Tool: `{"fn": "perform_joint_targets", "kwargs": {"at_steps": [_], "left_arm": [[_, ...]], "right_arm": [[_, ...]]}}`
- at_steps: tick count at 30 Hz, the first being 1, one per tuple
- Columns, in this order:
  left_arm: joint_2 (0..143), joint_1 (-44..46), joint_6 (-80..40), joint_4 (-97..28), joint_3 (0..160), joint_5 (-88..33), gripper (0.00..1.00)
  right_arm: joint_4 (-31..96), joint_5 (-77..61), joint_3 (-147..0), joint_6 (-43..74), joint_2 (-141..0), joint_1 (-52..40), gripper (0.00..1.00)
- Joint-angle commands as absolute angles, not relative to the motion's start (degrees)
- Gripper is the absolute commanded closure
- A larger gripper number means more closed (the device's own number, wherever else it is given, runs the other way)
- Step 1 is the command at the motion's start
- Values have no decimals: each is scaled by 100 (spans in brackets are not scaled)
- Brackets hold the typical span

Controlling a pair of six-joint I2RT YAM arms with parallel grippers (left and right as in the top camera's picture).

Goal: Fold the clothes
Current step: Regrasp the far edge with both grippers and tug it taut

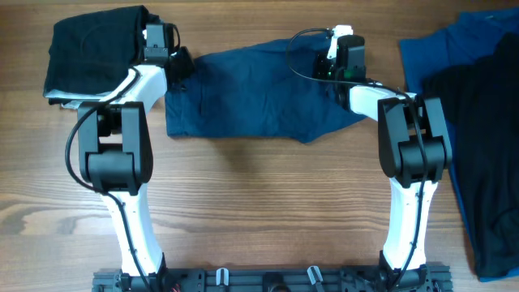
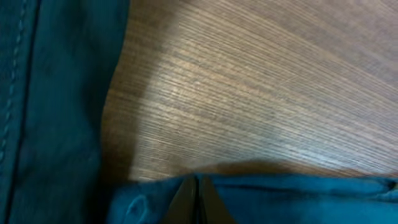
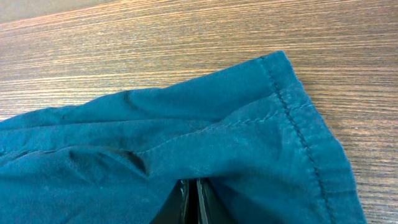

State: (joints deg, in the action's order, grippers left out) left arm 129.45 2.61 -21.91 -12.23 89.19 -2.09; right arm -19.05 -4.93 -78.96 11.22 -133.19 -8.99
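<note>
The dark navy-blue fabric shorts [image 1: 251, 93] are laid flat on the brown wooden table [image 1: 268, 203]. The grippers are shut at their far corners: the left gripper [image 1: 183, 68] is pressed together on the left one, the right gripper [image 1: 326, 71] on the cloth in from the right hem (the left contact is dimly shown, so probably). The first fold is still to be made; next, both corners must be lifted evenly and carried nearward.
</note>
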Motion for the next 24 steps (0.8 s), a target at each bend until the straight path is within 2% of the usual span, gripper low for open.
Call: {"fn": "perform_joint_targets", "kwargs": {"at_steps": [1,4,9,14,18,24], "left_arm": [[12988,242,-1817,-862,8908,-250,96],[12562,305,-1828,-733,8917,-252,96],[12020,637,-1841,-799,8917,-403,96],[12077,827,-1844,-1063,8917,-401,96],[12088,803,-1841,-1413,8917,-397,96],[12090,735,-1839,-1837,8917,-137,96]], "right_arm": [[-1804,-1066,-7688,449,-13270,-937,96],[-1553,-1278,-7688,401,-12387,-937,96],[-1503,-2482,-7688,473,-11570,-950,96],[-1535,-2705,-7688,672,-11876,-1186,96],[-2060,-2679,-7688,762,-12411,-1441,96],[-2912,-1721,-7688,1452,-13284,-1514,96]]}}
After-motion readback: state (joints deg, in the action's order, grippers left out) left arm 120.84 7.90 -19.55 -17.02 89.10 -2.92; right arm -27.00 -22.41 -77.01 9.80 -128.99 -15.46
